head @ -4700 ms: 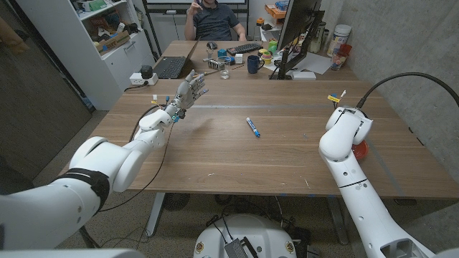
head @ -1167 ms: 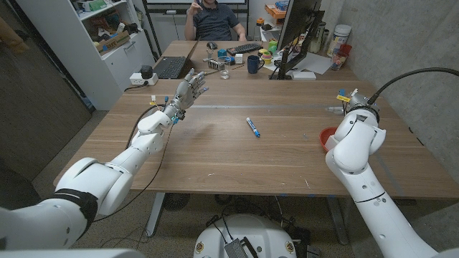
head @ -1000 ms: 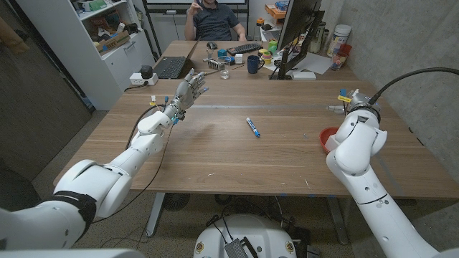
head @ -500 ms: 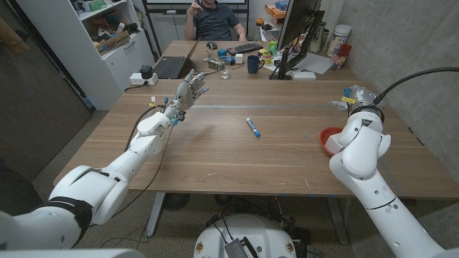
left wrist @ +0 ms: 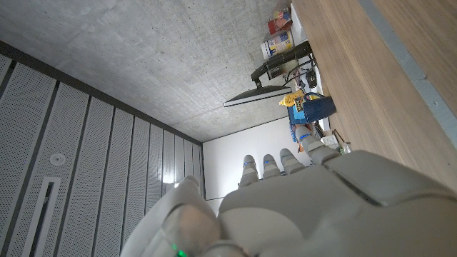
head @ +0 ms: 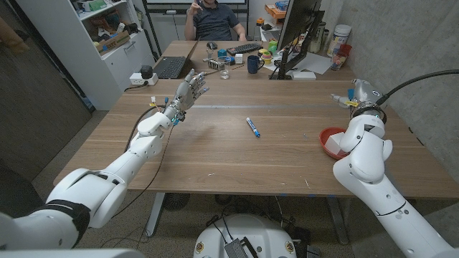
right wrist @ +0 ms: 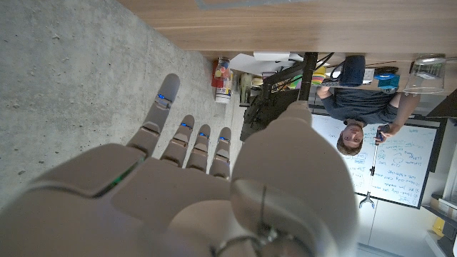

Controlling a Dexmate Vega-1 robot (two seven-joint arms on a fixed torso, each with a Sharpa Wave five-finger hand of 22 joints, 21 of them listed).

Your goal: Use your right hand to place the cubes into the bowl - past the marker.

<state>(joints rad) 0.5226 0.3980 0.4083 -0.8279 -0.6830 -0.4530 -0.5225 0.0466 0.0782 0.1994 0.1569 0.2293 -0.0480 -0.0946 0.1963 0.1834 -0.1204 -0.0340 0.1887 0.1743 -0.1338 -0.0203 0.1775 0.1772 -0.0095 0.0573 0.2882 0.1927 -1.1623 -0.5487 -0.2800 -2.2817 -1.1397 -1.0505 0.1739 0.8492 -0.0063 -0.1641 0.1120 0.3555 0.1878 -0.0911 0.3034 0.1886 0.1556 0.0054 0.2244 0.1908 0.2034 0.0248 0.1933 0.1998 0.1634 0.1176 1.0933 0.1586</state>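
The right hand (right wrist: 193,193) is raised empty, fingers spread, at two o'clock past the shallow red bowl (head: 331,136), presumably awaiting cubes.

The left hand (head: 189,90) is likewise held open, idle.

Bright even light, soft shadows, sharp

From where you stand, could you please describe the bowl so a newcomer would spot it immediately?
Look at the wooden table and follow it to its right side, beside the robot's right arm. There sits the bowl, small and round, partly hidden by that arm. It is the one bright red thing there; the marker at mid-table is slim and blue.
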